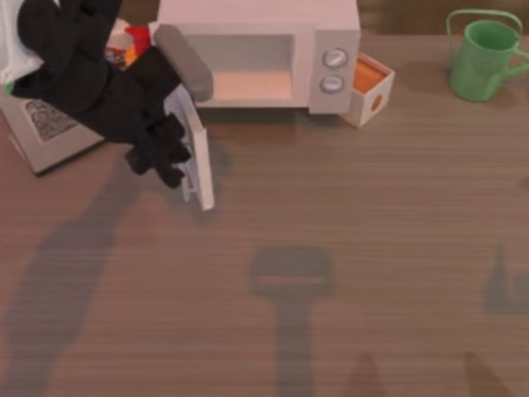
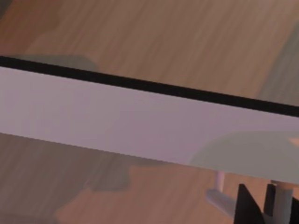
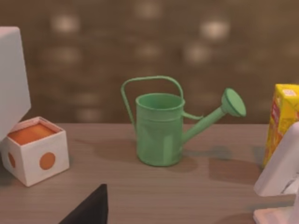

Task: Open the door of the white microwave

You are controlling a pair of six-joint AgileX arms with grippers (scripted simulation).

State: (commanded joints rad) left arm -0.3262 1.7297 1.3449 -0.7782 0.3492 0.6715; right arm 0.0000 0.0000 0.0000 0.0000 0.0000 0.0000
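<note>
1. The white microwave (image 1: 273, 54) sits at the back of the desk (image 1: 347, 248), a bit left of centre, with its cavity showing.
2. The door (image 1: 201, 161) is swung out toward the front, hinged on the microwave's left side and standing roughly edge-on from above.
3. Left gripper (image 1: 183, 157) is right up against the door's handle, jaws narrow and clamped on it as far as I can see.
4. Right arm isn't visible from above; can't tell its jaws.
5. Green watering can (image 1: 483, 59) is back right, and a small white box (image 1: 370, 89) touches the microwave's right side.
</note>
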